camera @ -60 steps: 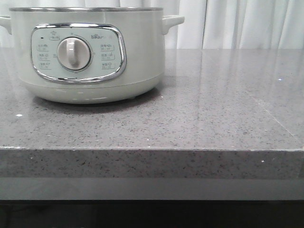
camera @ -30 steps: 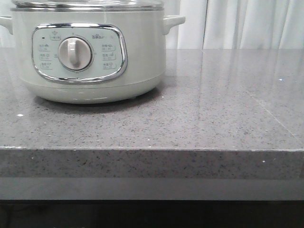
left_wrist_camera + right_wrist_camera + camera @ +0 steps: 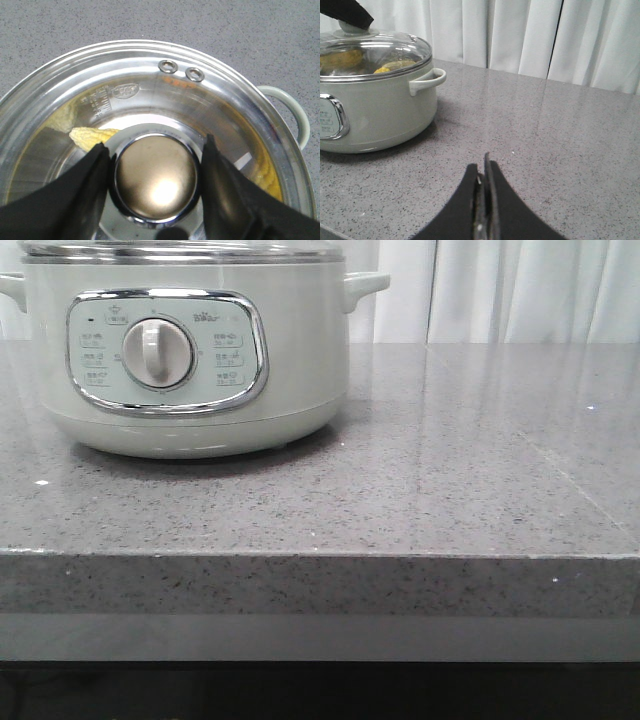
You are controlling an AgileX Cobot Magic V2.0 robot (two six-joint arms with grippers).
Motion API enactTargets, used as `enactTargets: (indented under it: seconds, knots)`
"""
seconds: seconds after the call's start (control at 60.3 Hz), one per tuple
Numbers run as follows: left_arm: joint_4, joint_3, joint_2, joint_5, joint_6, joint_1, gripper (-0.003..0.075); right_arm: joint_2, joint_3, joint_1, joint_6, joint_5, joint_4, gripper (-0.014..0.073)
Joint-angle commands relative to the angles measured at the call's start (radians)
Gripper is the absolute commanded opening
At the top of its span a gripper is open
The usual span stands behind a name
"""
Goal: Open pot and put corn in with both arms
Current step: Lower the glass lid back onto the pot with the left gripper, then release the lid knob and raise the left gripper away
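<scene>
The desk is a wide grey stone slab. Its right half lies bare up to the white curtains, so there is open room there, while the front edge drops off just ahead of the pot.

The pot stands at the left, near that front edge. Its glass lid sits on the rim, and the corn shows through the glass, lying inside.

The left pincer straddles the lid knob, fingers just beside it on both sides. I cannot tell whether they press it or have let go. If they still pinch, pulling away could drag the lid askew or nudge the pot toward the edge.

The right pincer is closed on nothing, well above the bare desk, well apart from the pot.
</scene>
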State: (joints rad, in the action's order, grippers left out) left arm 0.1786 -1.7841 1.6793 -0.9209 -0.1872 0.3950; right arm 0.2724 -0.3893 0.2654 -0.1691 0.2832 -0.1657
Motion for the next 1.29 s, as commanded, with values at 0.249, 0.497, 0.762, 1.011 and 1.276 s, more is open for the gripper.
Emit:
enactTargets:
  seconds: [0.249, 0.497, 0.762, 1.011, 1.276]
  knots:
    - [0.045, -0.046, -0.053, 0.046, 0.013, 0.002, 0.0183, 0.008, -0.024, -0.005, -0.011, -0.076, 0.007, -0.0068]
    - [0.045, -0.046, -0.053, 0.056, 0.013, 0.002, 0.0491, 0.008, -0.024, -0.005, -0.011, -0.08, 0.007, -0.0068]
    - [0.045, -0.089, -0.074, 0.073, 0.013, 0.002, 0.0502, 0.008, -0.024, -0.005, -0.011, -0.091, 0.007, -0.0068]
    - [0.03, -0.072, -0.155, 0.087, -0.004, 0.002, 0.02, 0.008, -0.024, -0.005, -0.011, -0.094, 0.007, -0.0068]
    - [0.03, 0.118, -0.302, 0.187, -0.02, 0.002, -0.0018, 0.008, -0.024, -0.005, -0.011, -0.094, 0.007, -0.0068]
